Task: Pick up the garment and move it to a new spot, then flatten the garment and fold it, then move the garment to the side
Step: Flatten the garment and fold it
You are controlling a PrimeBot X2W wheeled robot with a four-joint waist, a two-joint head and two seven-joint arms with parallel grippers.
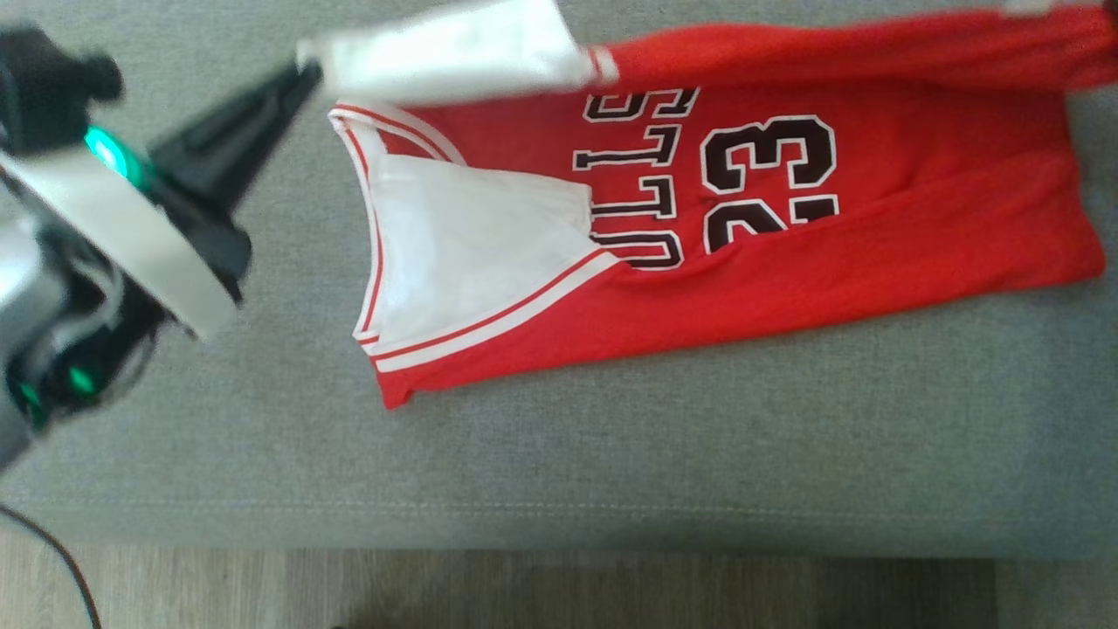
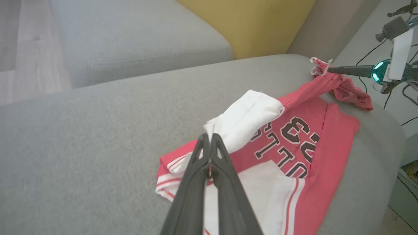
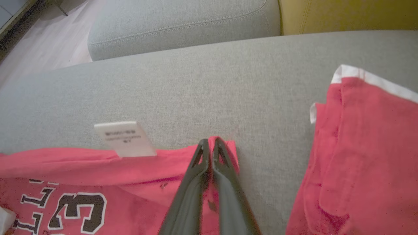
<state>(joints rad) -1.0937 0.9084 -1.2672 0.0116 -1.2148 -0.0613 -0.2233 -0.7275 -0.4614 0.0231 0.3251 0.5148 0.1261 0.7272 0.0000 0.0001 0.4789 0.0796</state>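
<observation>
Jersey (image 1: 873,245): spread along the cushion (image 1: 611,454), nearer its far edge, number up, mostly flat.
Left gripper (image 2: 209,138): clenched on the white shoulder end, held off the cushion.
Right gripper (image 3: 209,142): clenched on the red hem corner (lifted too).
Done: placing and flattening, by the look of it.
In hand: lengthwise fold, with the far edge up but not laid over.
Left: finishing the folds, then the shift aside.

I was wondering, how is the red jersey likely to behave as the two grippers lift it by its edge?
Probably floppy: the jersey sags between the left gripper and right gripper, its body lying on the sofa. Likely light, since thin fingertip pinches raise the edge. It may bunch; the held edge is a loosely folded band.
</observation>
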